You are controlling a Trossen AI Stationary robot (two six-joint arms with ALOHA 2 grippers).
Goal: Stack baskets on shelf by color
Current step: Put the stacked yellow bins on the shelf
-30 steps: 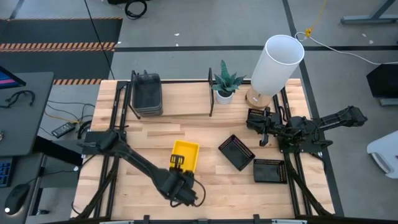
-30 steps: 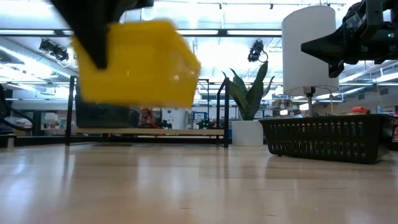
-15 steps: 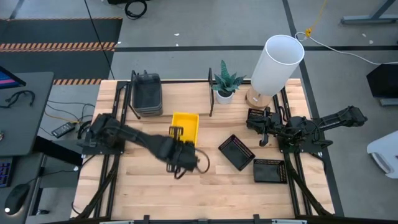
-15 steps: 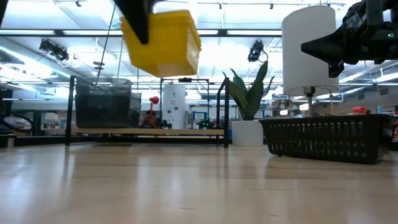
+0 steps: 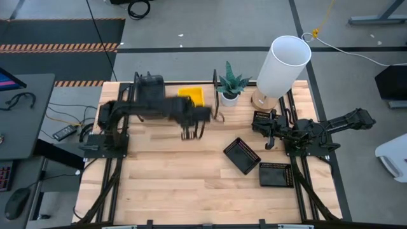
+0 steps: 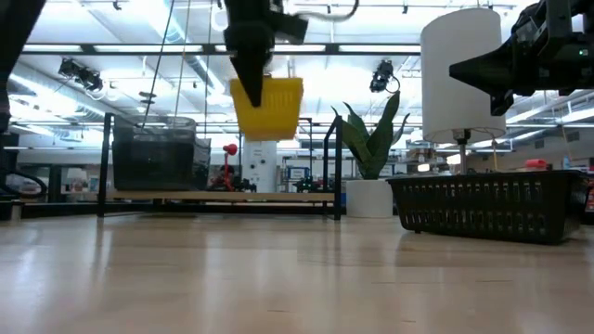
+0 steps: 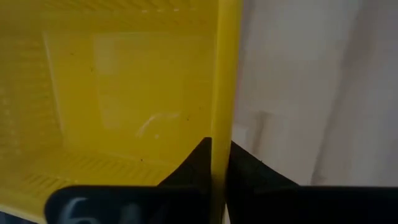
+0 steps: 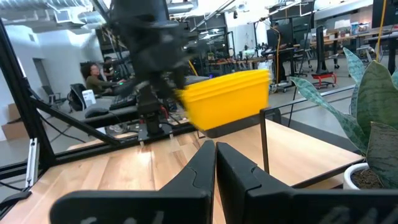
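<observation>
I have a yellow basket [image 5: 193,96] in the air above the shelf [image 5: 175,111], which runs along the desk's far edge; the low view shows the basket [image 6: 268,106] well clear of the board (I cannot tell how far along the board it hangs). The left gripper [image 7: 219,163] is pinched narrow on one side wall of the basket, one finger on each face of the wall. At the shelf's left end stands a pile of dark grey baskets [image 5: 151,95]. Three black mesh baskets lie on the desk toward its right edge: one [image 5: 241,154] tilted near the middle, one [image 5: 276,173] nearer the front-right corner, one [image 5: 263,118] by the lamp [image 5: 282,65]. A potted plant [image 5: 230,83] stands just beyond the shelf's right end frame. The right gripper [image 8: 216,157] waits near the right edge, fingers together, holding nothing.
</observation>
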